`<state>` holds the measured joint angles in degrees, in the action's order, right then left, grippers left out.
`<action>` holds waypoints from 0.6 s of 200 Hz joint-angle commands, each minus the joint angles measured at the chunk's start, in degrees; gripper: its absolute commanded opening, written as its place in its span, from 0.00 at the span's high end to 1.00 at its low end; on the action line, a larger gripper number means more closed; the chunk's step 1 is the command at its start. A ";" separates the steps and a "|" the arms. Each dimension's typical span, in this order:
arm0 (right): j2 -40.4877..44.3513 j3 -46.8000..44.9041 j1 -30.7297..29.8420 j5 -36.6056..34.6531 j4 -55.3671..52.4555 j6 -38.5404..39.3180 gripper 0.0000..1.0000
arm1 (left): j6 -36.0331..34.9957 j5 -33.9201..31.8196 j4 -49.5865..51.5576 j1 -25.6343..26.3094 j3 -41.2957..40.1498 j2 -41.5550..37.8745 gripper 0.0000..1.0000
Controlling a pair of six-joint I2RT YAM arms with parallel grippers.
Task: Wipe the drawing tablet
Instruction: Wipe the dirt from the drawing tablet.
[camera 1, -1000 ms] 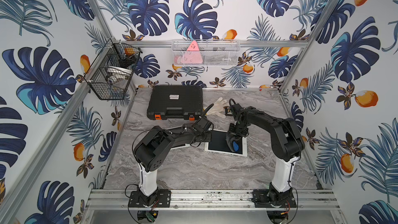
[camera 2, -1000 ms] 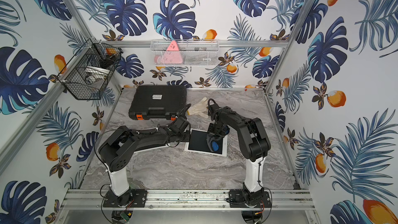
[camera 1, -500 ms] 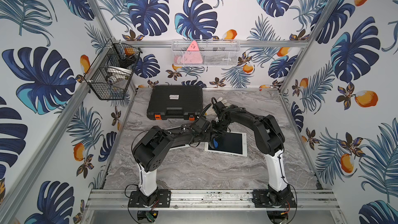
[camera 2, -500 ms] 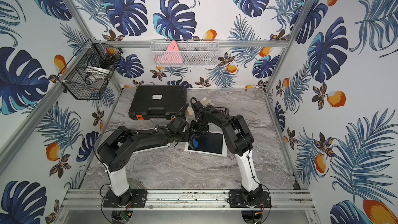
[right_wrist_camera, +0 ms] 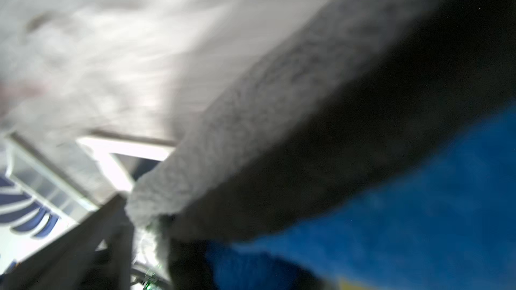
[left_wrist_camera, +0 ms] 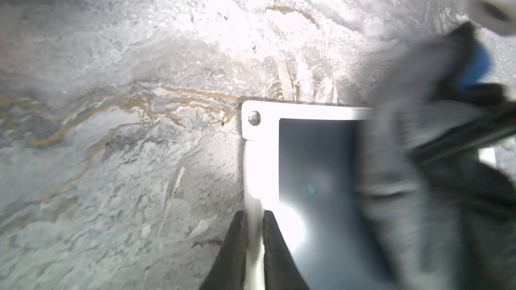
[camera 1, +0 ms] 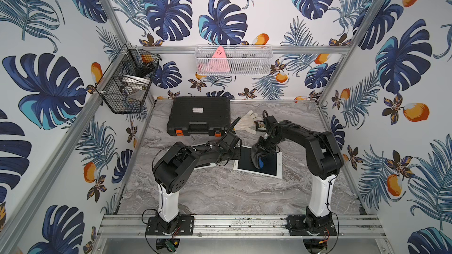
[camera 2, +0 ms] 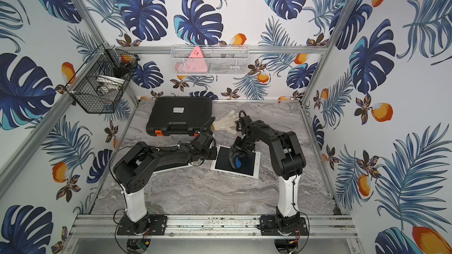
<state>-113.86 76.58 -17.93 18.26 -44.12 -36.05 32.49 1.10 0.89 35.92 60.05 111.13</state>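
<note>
The left fingers [left_wrist_camera: 237, 246] are closed on the white rim of the drawing tablet [camera 1: 269, 166], pinching its edge near one corner, as we see in the left wrist view. The right fingers [camera 1: 266, 147] are closed on a grey cloth [camera 1: 255, 156] with a blue patch. The cloth hangs from them and touches the tablet's dark screen. In the right wrist view the cloth fills most of the frame and is blurred, and we make out a white corner of the tablet past it.

The tablet lies flat and a little askew on the marble surface [camera 1: 220, 191], between the two arms. Just beside the tablet, under the left arm, we see a flat, dark-faced thing with a white frame. Beyond the tablet and apart from it lies a white glove [camera 1: 245, 123]. Farther from the tablet, on the left arm's side, a black case [camera 1: 199, 116] lies shut, its orange latches facing the tablet.

High above the tablet on the left arm's side, a black wire basket [camera 1: 122, 94] on the wall holds a white round thing [camera 1: 133, 80]. Farthest from the tablet, a white mesh basket [camera 1: 256, 63] on the back wall holds a pink triangular thing [camera 1: 219, 58], standing point up, and some darker bits too small to tell.
</note>
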 commanded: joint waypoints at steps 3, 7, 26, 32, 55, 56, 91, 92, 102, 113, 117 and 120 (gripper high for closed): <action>3.79 -5.89 3.43 -13.19 -7.19 4.37 1.00 | -0.23 -1.10 34.24 -0.10 -1.96 4.36 0.84; 4.53 -6.69 3.50 -13.73 -7.21 4.68 1.00 | -0.23 -1.09 34.21 -0.08 -1.89 4.36 0.84; 7.49 -9.08 1.63 -13.97 -6.42 4.15 1.00 | -0.49 -0.69 34.35 -0.15 -1.65 4.27 0.84; 8.13 -9.24 -0.07 -13.72 -5.82 3.21 1.00 | -0.51 -0.66 34.29 -0.08 -1.58 4.27 0.84; 6.71 -6.73 -10.32 -12.14 -3.24 -2.13 1.00 | -0.70 -0.07 34.20 -0.10 -1.52 4.26 0.84; 6.54 -6.59 -10.65 -12.08 -3.03 -2.37 1.00 | -0.69 -0.10 34.28 -0.08 -1.52 4.26 0.84; -1.17 0.69 -18.51 -4.99 3.55 -8.79 1.00 | -0.43 0.92 34.07 -0.13 -1.96 4.03 0.84; -1.31 0.86 -18.57 -4.86 3.55 -8.95 1.00 | -0.42 0.92 34.08 -0.14 -2.00 4.02 0.84; -3.60 2.68 -19.21 -3.06 4.53 -9.79 1.00 | -0.34 1.00 34.07 -0.13 -2.18 4.01 0.84; -4.85 3.93 -19.20 -1.94 4.58 -10.35 1.00 | -0.24 1.01 34.18 -0.14 -2.28 4.01 0.84; -4.84 4.14 -19.01 -2.11 4.29 -10.40 1.00 | -0.21 1.01 34.13 -0.15 -2.31 3.93 0.84; -4.75 4.11 -18.80 -2.36 3.97 -10.43 1.00 | -0.17 0.96 34.10 -0.15 -2.35 3.92 0.84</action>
<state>-116.03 79.88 -36.60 14.52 -43.66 -42.83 32.47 1.52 1.45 35.92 60.42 111.22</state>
